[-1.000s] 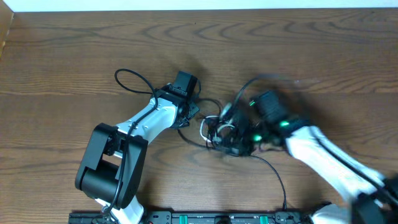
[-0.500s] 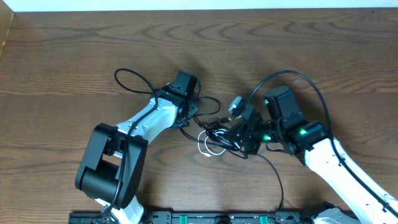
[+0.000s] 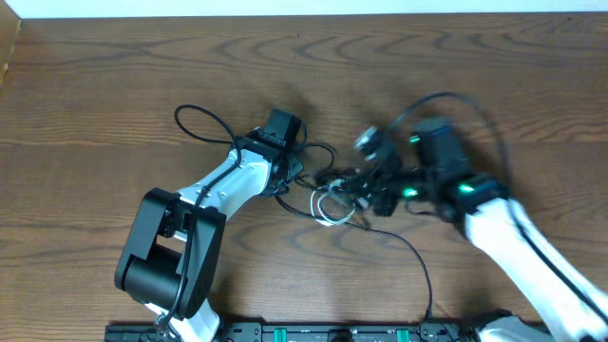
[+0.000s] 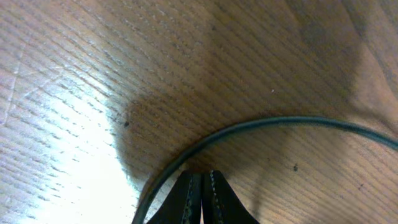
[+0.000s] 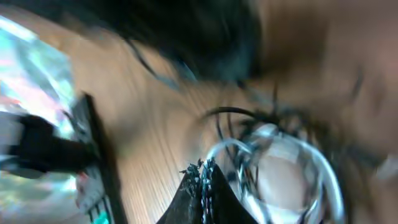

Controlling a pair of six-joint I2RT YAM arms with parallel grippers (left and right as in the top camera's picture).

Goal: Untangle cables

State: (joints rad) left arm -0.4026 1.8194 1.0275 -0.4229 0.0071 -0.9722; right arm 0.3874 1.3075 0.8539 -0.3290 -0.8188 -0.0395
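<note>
From above, the cables (image 3: 332, 198) sit in a knot between the tools, just ahead of the right gripper (image 3: 366, 182) and just beside the left gripper (image 3: 290, 169). The white cable (image 3: 326, 205) loops along the knot's edge. The right gripper is smeared with blur here, so a fast pull seems likely, and that could cinch the knot rather than loosen it.

In the left wrist view the fingers are pressed together with no gap. A black strand (image 4: 261, 124) arcs just ahead of the tips and runs down past one finger. I cannot tell if it is pinched. If it is, opposing tugs would tighten everything.

The right wrist view is heavily blurred. The fingertips meet, and the white cable (image 5: 273, 162) curls just ahead and to one side of them. Whether a strand is caught between them is unclear. The whole bundle may drag along, or a strand may slip free.
</note>
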